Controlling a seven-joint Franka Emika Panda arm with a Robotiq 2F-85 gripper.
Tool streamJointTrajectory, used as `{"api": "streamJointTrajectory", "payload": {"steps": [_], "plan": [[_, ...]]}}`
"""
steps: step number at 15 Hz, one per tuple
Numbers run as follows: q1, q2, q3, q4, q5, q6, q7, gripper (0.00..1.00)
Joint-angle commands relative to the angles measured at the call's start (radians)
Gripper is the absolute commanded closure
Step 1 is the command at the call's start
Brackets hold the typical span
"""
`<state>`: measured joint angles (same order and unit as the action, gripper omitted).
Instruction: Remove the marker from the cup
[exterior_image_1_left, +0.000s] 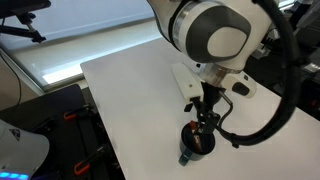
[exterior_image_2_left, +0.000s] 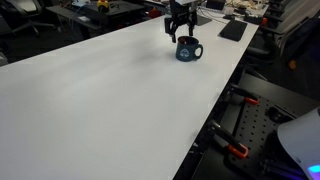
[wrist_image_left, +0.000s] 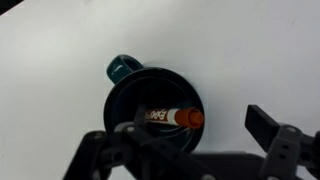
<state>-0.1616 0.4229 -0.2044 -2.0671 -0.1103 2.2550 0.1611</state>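
Observation:
The cup (wrist_image_left: 150, 95) is a dark round mug with a stubby teal handle (wrist_image_left: 122, 68), seen from above in the wrist view. It stands on the white table in both exterior views (exterior_image_1_left: 189, 151) (exterior_image_2_left: 188, 49). The marker (wrist_image_left: 172, 117) lies slanted inside it, its reddish-brown cap near the cup's right rim. My gripper (wrist_image_left: 195, 130) is open and hangs right above the cup (exterior_image_1_left: 203, 118) (exterior_image_2_left: 179, 24). One finger is over the cup's inside and the other is outside its right rim. The marker's cap lies between them, and the fingers are not touching it.
The white table (exterior_image_2_left: 110, 100) stretches wide around the cup. A flat white piece is mounted on the arm behind the gripper. A black flat item (exterior_image_2_left: 232, 30) lies at the far end. Dark frames with orange clamps (exterior_image_2_left: 236, 150) stand beyond the table's edge.

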Motion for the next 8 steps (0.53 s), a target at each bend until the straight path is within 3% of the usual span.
{"api": "streamJointTrajectory", "payload": {"steps": [1,8], "plan": [[-0.004,-0.004,0.002,-0.005,0.005,0.016,-0.019,0.0],[-0.047,0.1,0.045,0.1,0.064,0.036,-0.175,0.0]]}}
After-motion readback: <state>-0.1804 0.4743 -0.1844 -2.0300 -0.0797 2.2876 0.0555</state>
